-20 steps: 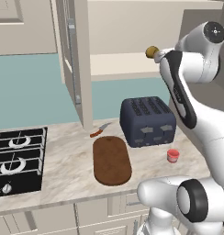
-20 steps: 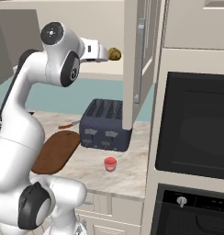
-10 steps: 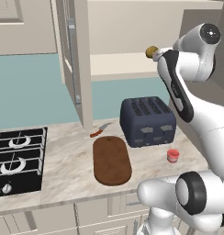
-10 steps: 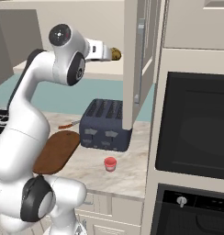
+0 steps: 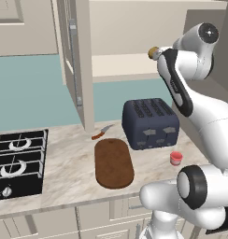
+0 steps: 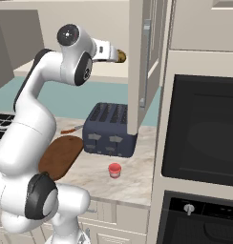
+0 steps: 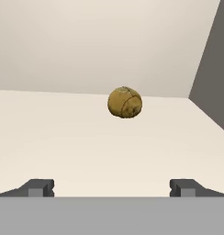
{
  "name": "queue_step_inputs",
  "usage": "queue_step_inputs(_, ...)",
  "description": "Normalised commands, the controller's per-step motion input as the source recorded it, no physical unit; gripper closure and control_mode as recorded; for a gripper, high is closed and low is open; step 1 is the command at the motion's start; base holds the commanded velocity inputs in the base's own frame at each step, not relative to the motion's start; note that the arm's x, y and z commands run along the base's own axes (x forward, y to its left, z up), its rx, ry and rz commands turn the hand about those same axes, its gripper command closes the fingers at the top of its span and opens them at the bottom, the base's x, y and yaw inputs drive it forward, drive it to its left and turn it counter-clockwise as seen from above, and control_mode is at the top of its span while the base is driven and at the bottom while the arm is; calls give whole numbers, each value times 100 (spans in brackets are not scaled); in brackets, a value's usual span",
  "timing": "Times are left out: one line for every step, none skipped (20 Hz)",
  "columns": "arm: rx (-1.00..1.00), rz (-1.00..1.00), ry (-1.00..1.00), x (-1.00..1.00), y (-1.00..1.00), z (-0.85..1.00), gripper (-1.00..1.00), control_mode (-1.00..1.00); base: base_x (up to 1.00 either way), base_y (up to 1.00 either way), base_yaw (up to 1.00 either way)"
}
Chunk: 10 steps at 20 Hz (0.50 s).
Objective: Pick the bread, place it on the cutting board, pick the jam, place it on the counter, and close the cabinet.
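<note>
The bread [image 7: 125, 102], a small round golden-brown roll, lies on the pale shelf [image 7: 86, 137] of the open cabinet [image 5: 74, 60]. My gripper [image 7: 113, 188] is open and points at it from a short way off, with nothing between the fingertips [image 7: 40, 187]. From the base, the bread [image 5: 153, 52] [image 6: 121, 56] peeks out just past my hand at shelf height. Below, the dark cutting board [image 5: 114, 162] [image 6: 61, 155] lies bare on the counter [image 5: 69, 172]. The red jam [image 5: 176, 158] [image 6: 114, 170] stands on the counter in front of the toaster.
A dark blue toaster [image 5: 151, 122] [image 6: 111, 129] sits under the shelf. An orange-handled knife [image 5: 101, 132] lies behind the board. A black stove [image 5: 17, 161] is at the left, a built-in oven [image 6: 199, 128] at the right. The open cabinet door [image 6: 144, 62] hangs beside my hand.
The arm's elbow has shifted slightly toward the cabinet. The hand stays near the bread with the jaws open. The bread has not moved.
</note>
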Motion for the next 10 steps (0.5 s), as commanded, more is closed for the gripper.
queue_step_inputs(2,0,0,26,-7,0,-100,-100,0,0,0)
queue_step_inputs(1,0,0,26,-5,0,-100,-100,0,0,0)
queue_step_inputs(1,0,0,27,-6,0,-100,-100,0,0,0)
queue_step_inputs(1,0,0,27,-5,0,-100,-100,0,0,0)
queue_step_inputs(2,0,0,29,-5,0,-100,-100,0,0,0)
queue_step_inputs(1,0,0,30,-4,0,-100,-100,0,0,0)
queue_step_inputs(1,0,0,30,-5,0,-100,-100,0,0,0)
queue_step_inputs(1,0,0,30,-4,0,-100,-100,0,0,0)
queue_step_inputs(1,0,0,31,-4,0,-100,-100,0,0,0)
queue_step_inputs(0,0,0,31,-2,0,-100,-100,0,0,0)
